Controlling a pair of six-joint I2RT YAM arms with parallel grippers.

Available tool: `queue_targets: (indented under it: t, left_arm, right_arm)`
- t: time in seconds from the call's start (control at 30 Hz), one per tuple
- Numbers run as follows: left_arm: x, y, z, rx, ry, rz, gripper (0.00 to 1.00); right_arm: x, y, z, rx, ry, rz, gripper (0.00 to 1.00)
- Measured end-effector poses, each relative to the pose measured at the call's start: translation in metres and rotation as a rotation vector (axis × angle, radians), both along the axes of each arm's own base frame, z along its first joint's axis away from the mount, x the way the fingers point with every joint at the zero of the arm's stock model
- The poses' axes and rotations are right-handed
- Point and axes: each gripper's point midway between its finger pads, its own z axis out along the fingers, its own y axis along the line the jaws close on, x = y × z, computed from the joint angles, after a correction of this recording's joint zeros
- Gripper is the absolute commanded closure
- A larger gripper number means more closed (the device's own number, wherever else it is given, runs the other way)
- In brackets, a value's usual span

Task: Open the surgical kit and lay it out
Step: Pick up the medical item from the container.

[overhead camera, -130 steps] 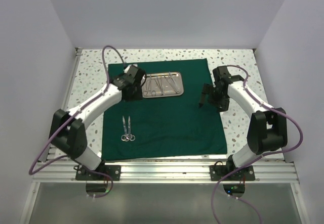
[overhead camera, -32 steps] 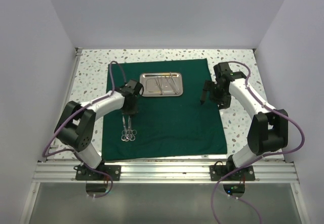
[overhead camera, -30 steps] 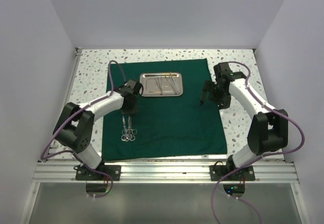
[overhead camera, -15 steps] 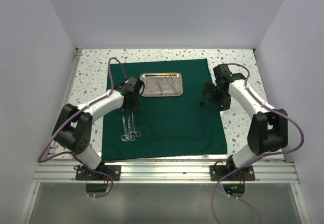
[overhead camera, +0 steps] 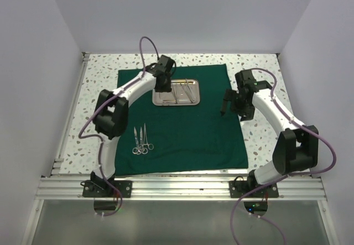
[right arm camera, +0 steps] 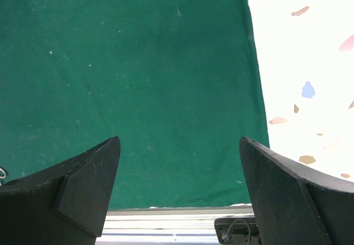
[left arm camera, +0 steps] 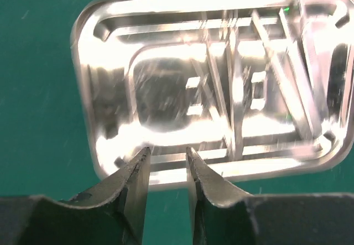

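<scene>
On the speckled table, surgical kit, partly laid out.

1. Green cloth wrap: lay fully unfolded and flat, serving as the field for everything else.
2. Steel tray: sat on the cloth's far middle, its left part bare.
3. Remaining instruments: slim and silver, rested in the tray's right part, count unclear through glare.
4. Laid-out instruments: lay side by side on the cloth's near left, well apart from the tray, handles toward the arms.
5. Left gripper: hovered over the tray's near rim, jaws parted only narrowly and holding nothing, probably lined up to fetch another piece.
6. Right gripper: hung above the cloth near its right edge, jaws spread wide and empty, seemingly kept clear of the work.
</scene>
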Motion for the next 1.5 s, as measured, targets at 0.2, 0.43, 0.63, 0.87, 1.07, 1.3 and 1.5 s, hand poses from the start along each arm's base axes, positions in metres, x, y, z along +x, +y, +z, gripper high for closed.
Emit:
queue_targets:
  t: [0.2, 0.43, 0.63, 0.87, 1.07, 1.3, 1.5]
  left_arm:
    - [0.034, -0.023, -0.033, 0.000, 0.030, -0.032, 0.66]
    - [0.055, -0.039, -0.040, -0.022, 0.022, -0.049, 0.66]
    - [0.058, -0.038, -0.038, -0.015, 0.014, -0.043, 0.68]
    - [0.057, -0.031, -0.045, 0.025, 0.025, -0.032, 0.69]
    - [0.057, -0.028, -0.050, 0.039, 0.029, -0.026, 0.69]
    - [0.062, -0.025, -0.053, 0.069, 0.015, -0.021, 0.86]
    - [0.064, -0.022, -0.053, 0.087, 0.009, -0.028, 1.00]
  right_arm:
    - [-0.011, -0.005, 0.005, -0.013, -0.013, -0.013, 0.08]
    - [-0.020, -0.011, 0.000, -0.041, 0.016, -0.020, 0.07]
    - [-0.021, -0.013, -0.001, -0.052, 0.027, -0.021, 0.07]
    - [-0.013, -0.012, -0.006, -0.059, 0.048, -0.014, 0.07]
    - [-0.009, -0.011, -0.011, -0.065, 0.065, -0.004, 0.07]
    - [-0.006, -0.011, -0.013, -0.068, 0.070, 0.006, 0.07]
    - [-0.005, -0.011, -0.018, -0.071, 0.083, 0.010, 0.07]
